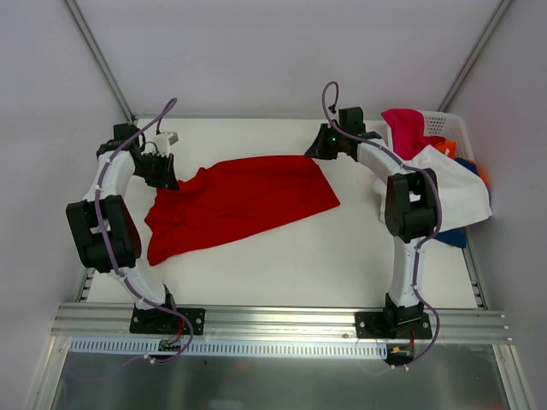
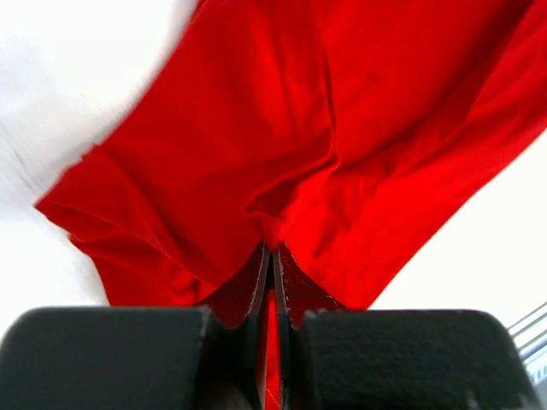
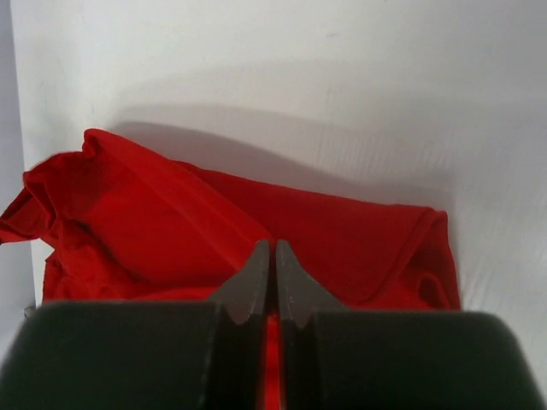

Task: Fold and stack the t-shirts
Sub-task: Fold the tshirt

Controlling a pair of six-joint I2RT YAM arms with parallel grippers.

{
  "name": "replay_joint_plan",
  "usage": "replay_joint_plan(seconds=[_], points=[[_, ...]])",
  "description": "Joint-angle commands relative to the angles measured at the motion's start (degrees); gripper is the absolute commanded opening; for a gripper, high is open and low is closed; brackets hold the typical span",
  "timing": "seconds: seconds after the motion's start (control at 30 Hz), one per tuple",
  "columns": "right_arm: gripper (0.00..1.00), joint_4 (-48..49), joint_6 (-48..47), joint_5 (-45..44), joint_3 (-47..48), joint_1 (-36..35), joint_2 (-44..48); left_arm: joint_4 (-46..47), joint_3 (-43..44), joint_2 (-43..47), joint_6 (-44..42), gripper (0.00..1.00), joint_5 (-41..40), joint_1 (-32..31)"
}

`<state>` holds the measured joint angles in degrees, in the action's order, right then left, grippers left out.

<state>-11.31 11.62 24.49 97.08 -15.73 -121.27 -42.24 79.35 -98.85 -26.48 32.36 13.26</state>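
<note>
The red t-shirt hangs stretched between both grippers over the middle of the table, its lower left part resting on the surface. My left gripper is shut on its left edge; the left wrist view shows red cloth pinched between the jaws. My right gripper is shut on its far right corner; the right wrist view shows the cloth running away from the closed jaws. White, magenta pink, orange and blue t-shirts sit in and over the basket at the right.
The white perforated basket stands at the table's far right edge. Grey walls close in the back and both sides. An aluminium rail with the arm bases runs along the near edge.
</note>
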Motion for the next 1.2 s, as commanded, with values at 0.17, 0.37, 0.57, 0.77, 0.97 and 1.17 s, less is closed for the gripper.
replay_joint_plan(seconds=[0.17, 0.37, 0.57, 0.77, 0.97, 1.17], points=[[0.0, -0.3, -3.2, -2.5, -6.6, -0.1, 8.1, -0.4, -6.4, 12.5, -8.3, 0.0, 3.5, 5.0], [0.0, -0.3, -3.8, -3.8, -10.6, -0.1, 10.4, -0.6, -11.6, 18.9, -11.7, 0.0, 3.7, 7.0], [0.0, -0.4, -4.8, -5.4, -13.9, -0.1, 13.3, -0.9, -17.3, 23.8, -13.7, 0.0, 5.2, 8.4], [0.01, -1.0, -5.4, -6.3, -16.3, -0.1, 15.5, -1.6, -20.7, 27.6, -14.6, 0.0, 5.8, 9.5], [0.01, -1.3, -5.8, -7.1, -18.3, -0.1, 17.0, -2.7, -22.7, 30.6, -15.6, 0.0, 6.7, 10.8], [0.0, -1.2, -6.3, -7.9, -20.0, 0.0, 17.4, -3.6, -24.8, 32.5, -16.4, 0.0, 6.8, 11.4]])
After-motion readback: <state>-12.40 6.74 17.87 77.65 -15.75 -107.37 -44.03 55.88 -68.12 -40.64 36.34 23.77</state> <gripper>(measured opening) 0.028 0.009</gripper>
